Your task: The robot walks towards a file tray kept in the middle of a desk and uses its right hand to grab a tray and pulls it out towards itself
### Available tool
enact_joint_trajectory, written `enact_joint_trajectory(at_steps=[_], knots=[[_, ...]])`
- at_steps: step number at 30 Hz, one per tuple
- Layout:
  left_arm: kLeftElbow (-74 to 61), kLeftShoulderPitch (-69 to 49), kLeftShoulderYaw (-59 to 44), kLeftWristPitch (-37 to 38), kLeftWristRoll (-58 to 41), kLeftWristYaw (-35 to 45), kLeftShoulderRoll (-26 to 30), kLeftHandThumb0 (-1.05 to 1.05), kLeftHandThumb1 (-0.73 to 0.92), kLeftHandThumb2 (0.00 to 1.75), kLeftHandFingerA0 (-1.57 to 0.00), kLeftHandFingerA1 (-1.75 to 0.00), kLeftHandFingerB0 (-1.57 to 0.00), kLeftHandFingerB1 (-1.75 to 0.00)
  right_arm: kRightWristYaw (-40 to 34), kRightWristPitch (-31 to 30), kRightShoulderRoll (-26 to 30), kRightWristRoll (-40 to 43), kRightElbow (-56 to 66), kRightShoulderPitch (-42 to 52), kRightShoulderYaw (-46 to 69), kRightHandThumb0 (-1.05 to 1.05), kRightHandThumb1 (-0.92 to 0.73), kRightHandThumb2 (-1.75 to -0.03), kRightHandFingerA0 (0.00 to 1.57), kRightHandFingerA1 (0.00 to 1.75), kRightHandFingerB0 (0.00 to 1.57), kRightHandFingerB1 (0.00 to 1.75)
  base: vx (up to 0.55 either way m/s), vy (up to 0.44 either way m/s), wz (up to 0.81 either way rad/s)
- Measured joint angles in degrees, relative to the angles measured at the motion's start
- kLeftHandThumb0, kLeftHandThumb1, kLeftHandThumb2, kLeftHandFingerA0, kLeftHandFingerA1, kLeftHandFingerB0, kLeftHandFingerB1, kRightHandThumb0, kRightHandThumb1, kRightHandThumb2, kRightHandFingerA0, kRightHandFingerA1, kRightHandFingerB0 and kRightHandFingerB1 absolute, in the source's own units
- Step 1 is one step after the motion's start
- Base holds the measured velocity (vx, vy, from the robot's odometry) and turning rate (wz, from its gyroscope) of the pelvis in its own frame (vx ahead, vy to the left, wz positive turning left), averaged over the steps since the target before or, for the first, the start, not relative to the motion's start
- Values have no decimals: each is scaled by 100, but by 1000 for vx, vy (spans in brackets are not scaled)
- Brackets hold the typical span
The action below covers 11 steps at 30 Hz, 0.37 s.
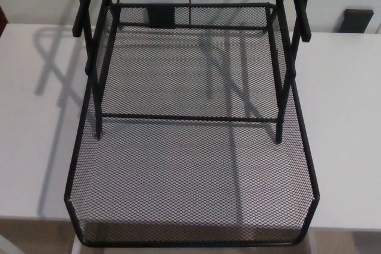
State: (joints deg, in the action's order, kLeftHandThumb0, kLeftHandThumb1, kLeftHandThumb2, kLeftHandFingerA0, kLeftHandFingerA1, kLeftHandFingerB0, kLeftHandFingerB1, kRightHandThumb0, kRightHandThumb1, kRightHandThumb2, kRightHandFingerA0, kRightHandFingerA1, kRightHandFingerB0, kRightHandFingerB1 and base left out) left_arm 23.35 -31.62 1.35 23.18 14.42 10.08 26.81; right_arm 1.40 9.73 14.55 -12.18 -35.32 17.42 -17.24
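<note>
Black wire-mesh tray [190,176] sits mid-bench on the white bench [36,147], drawn well forward so its front rim [190,244] overhangs the bench's near edge. The tray's back part runs under the file rack's frame [286,57], whose thin black uprights stand at both sides, with a cross bar [187,117] spanning the tray about halfway back. Neither robot hand shows in the head view, so I can't say whether the fingers are spread, closed or holding anything. Handling guess: mesh on a rod rim looks light and stiff, not fragile, and should slide easily on the smooth bench top; the mesh floor may flex a bit under a push but the rim rod should not. Best hold looks like the front rim near its middle or right of it for the right hand, fingers hooked over the rod, pulling straight toward the robot so the sides don't catch on the uprights. Risk by my read: with this much overhang, more pulling could tip it off the edge. Hidden or unclear: the upper tiers of the rack are cut off at the top edge; the tray's very front corners run near the bottom edge; runners or stops under the tray can't be made out. A small dark block [357,19] sits at the far right edge of the bench, identity unclear.
</note>
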Motion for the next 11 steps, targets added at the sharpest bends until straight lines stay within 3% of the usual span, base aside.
enact_joint_trajectory(at_steps=[2,3,4,5,6,7,11], knots=[[10,15,9,0,7,3,7,-46,57,57,-49,-39,-42,-36,-10,10,1,-60,-1,-1,-6,-71,-55,-93,11,48,0,29,0,0,0],[11,21,10,0,7,8,10,-46,57,57,-50,-39,-43,-36,-14,12,1,-91,-1,-4,-8,-69,-72,-63,14,33,9,20,0,0,0],[10,27,11,0,8,13,15,-47,57,58,-50,-39,-43,-36,-16,13,1,-115,-1,-6,-7,-75,-58,-89,9,44,5,28,0,0,0],[6,34,16,0,12,20,22,-47,57,57,-51,-39,-44,-36,-21,13,1,-137,0,-9,-7,-69,-72,-63,14,33,9,19,0,0,0],[8,44,22,0,18,24,28,-46,57,57,-51,-39,-44,-37,-22,13,1,-156,2,-10,-7,-70,-73,-63,14,33,8,21,0,0,0],[15,61,30,0,24,27,34,-45,57,57,-50,-39,-43,-36,-23,13,1,-179,6,-11,-6,-73,-56,-94,12,48,0,29,0,0,0],[26,84,32,0,26,37,35,-45,57,57,-51,-39,-44,-36,-23,17,3,-226,25,-12,-5,-74,-56,-93,11,47,0,28,0,0,0]])
